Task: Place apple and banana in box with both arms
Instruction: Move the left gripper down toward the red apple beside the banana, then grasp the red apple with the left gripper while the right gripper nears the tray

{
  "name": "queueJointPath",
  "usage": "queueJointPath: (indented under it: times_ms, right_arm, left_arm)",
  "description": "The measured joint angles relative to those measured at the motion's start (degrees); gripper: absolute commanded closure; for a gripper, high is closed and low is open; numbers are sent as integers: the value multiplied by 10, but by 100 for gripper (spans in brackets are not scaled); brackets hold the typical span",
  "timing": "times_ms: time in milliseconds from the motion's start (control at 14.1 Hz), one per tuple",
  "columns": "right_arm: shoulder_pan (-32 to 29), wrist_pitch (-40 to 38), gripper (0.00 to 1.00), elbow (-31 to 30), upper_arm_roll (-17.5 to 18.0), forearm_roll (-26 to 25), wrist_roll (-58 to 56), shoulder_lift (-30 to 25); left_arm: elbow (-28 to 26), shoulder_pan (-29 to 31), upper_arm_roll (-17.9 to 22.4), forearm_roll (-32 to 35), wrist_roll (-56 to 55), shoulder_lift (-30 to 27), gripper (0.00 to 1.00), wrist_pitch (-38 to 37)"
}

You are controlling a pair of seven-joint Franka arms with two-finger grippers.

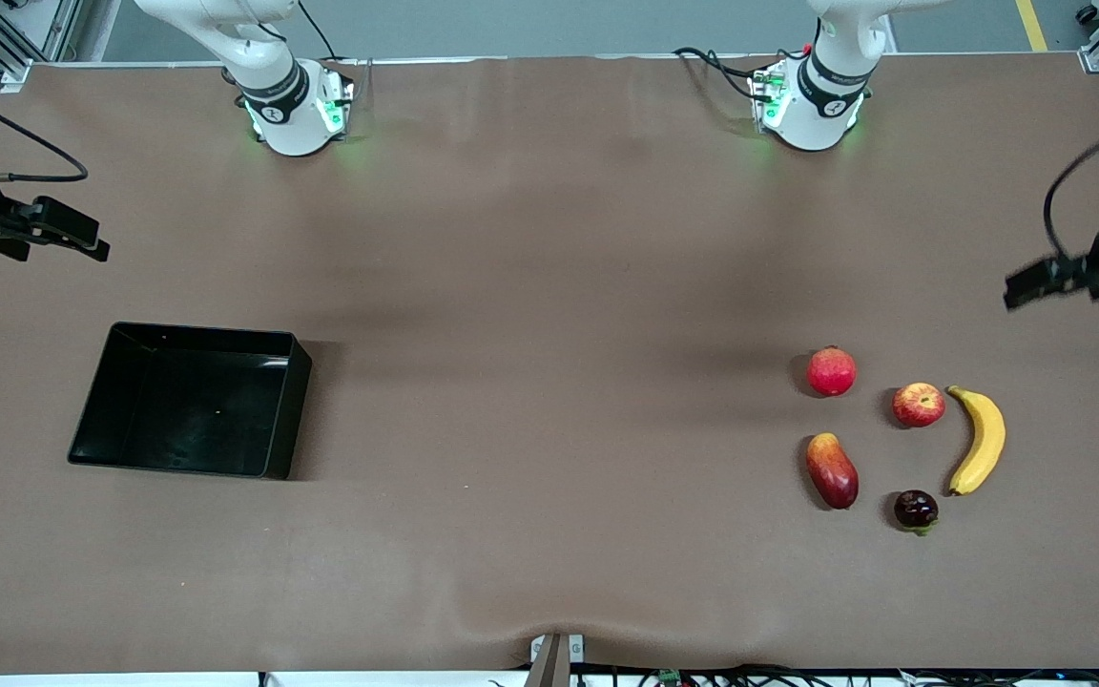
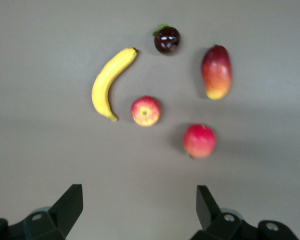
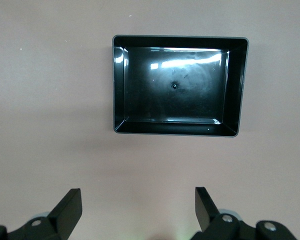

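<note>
Two arms, both up high at the ends of my brown surface [image 1: 549, 286], nothing grabbed so far.

Using the box [image 1: 189, 399] as my landmark: it's the shallow glossy black tray sitting toward the right arm's end of the surface, empty from what I can see in the right wrist view [image 3: 180, 85]. The right claw [image 1: 58, 229] hangs in the air high above the surface close to the box, out at that same end. Its fingers [image 3: 70, 207] are spread wide apart with nothing between them.

The left claw [image 1: 1050, 279] is well apart from the box, up in the air over the left arm's end. Fingers [image 2: 70, 205] are wide apart too, holding nothing, and its camera looks down on the fruit cluster.

All the fruit sits well apart from the box, toward the left arm's end. The banana [image 1: 981, 440] [image 2: 109, 82] is the piece farthest from the box, lying flat on the surface. Mango [image 1: 832, 470] [image 2: 216, 72] is on the box side of the cluster, as is the plain red round fruit [image 1: 832, 371] [image 2: 199, 141]. The apple [image 1: 919, 405] [image 2: 145, 111] rests just beside the banana, on the side facing the box, not touching it as far as I can tell. Smallest is a dark purplish fruit [image 1: 916, 510] [image 2: 167, 39], near the banana's lower tip.
</note>
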Motion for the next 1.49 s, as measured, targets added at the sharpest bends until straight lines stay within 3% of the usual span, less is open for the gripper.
queueJointPath:
  times_ms: [213,640,996,1280,1423,1494]
  right_arm:
    - [0,0,0,0,0,0,0,0]
    - [1,0,0,0,1,0,0,0]
    - [1,0,0,0,1,0,0,0]
    - [1,0,0,-1,-1,-1,0,1]
    - [-5,8,0,-3,-4,-2,-2,10]
    - [-10,15,0,-4,-6,-2,-11,18]
  left_arm:
    - [-85,27,0,0,0,39,0,136]
    - [-192,38,0,0,-1,114,0,339]
    - [-198,53,-1,0,-2,178,0,404]
    - [-198,53,-5,0,-5,194,0,412]
    - [-198,53,-5,0,-5,199,40,412]
    - [-198,53,-5,0,-4,200,76,412]
